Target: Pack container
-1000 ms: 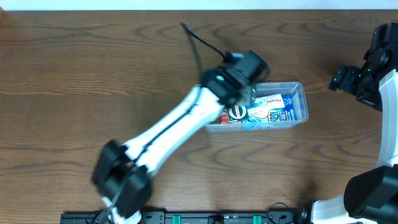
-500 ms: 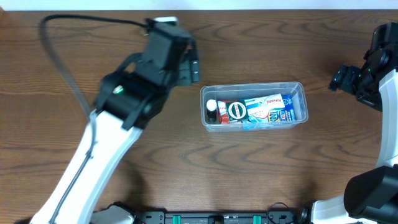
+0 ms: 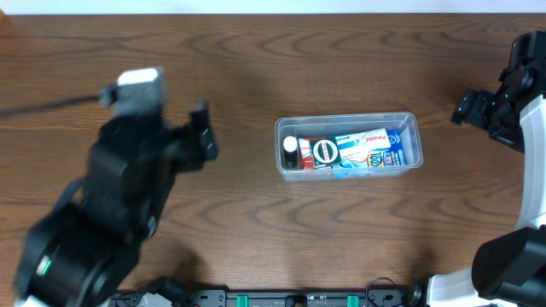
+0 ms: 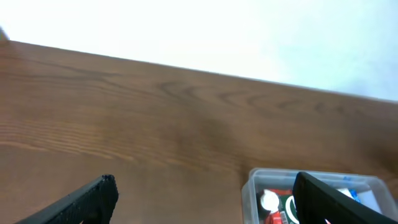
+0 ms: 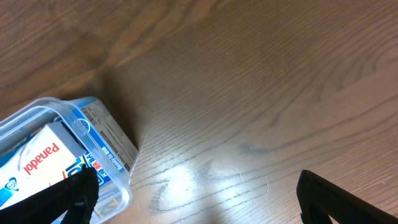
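Note:
The clear plastic container [image 3: 348, 145] sits right of the table's middle. It holds a small white-capped bottle, a round green-and-white item and a blue-and-white Panadol box. My left gripper [image 3: 203, 141] is open and empty, well to the left of the container. In the left wrist view its fingers [image 4: 202, 202] frame bare wood, with the container [image 4: 314, 199] at the lower right. My right gripper [image 3: 465, 109] is open and empty at the far right. In the right wrist view its fingers [image 5: 199, 193] frame bare wood, with the container's corner [image 5: 68, 155] at the lower left.
The brown wooden table [image 3: 256, 68] reaches a white wall at its far edge [image 4: 205, 37]. The left arm's dark body [image 3: 111, 213] covers the lower left of the overhead view. A black rail [image 3: 307, 298] runs along the front edge.
My left arm has pulled back from over the container to the left and toward the front. The small bottle and round item now show in the container. The right arm has not moved.

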Controlling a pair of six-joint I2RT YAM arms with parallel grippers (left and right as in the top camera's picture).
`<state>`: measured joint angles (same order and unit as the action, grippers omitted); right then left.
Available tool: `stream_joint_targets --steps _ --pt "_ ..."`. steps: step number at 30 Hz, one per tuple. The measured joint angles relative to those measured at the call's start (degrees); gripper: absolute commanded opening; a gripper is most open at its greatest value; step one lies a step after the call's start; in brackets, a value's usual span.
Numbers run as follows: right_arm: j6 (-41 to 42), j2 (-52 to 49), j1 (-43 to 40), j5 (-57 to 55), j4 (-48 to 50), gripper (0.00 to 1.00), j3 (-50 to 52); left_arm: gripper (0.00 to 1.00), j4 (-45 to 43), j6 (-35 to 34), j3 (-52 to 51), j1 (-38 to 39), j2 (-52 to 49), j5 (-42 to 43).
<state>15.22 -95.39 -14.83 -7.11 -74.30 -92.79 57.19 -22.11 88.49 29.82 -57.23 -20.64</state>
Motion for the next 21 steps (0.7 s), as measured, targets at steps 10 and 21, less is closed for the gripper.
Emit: stream_joint_targets --steps 10,21 --pt "0.00 0.00 -0.07 0.00 0.02 0.99 0.00 0.98 -0.46 -0.70 -16.02 0.00 21.90 -3.80" --pt "0.00 0.00 -0.07 0.00 -0.02 0.99 0.00 0.98 -3.28 -8.20 -33.81 0.00 33.07 -4.87"
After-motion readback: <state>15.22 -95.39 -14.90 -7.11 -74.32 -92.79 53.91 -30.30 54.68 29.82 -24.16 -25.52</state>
